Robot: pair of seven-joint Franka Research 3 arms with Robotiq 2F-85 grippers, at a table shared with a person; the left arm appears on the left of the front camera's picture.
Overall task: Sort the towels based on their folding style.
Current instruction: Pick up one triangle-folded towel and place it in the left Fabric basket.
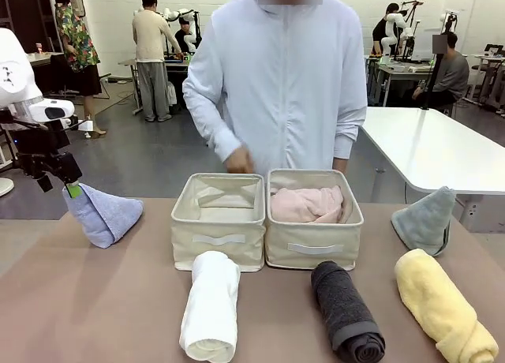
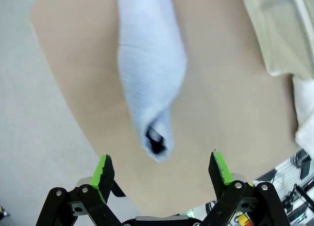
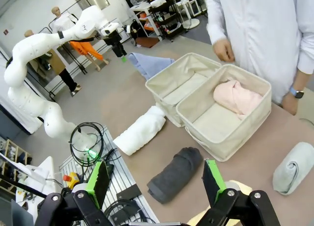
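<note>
The left gripper is held with its green-padded fingers spread wide apart and nothing between them. Just beyond the fingertips, in line with the gap, the narrow tip of the light blue terry towel folded into a cone is pointed towards the wrist camera. From the front, the gripper is seen right at that tip, at the table's left edge, though whether a pad touches the cloth cannot be told. The cone is lain on its side on the brown table top, with its wide end turned towards the two beige fabric bins. The right gripper is likewise spread and empty, and is held high over the near right part of the table, well above the dark grey rolled towel. The left beige bin and the right beige bin are set touching side by side at the middle of the table. A pink towel is lain inside the right bin. In front of the left bin a white rolled towel is placed, and in front of the right bin the dark grey roll. Further right a yellow rolled towel is found, and behind it a pale grey-green cone-shaped towel. A person's hand is held just behind the left bin
</note>
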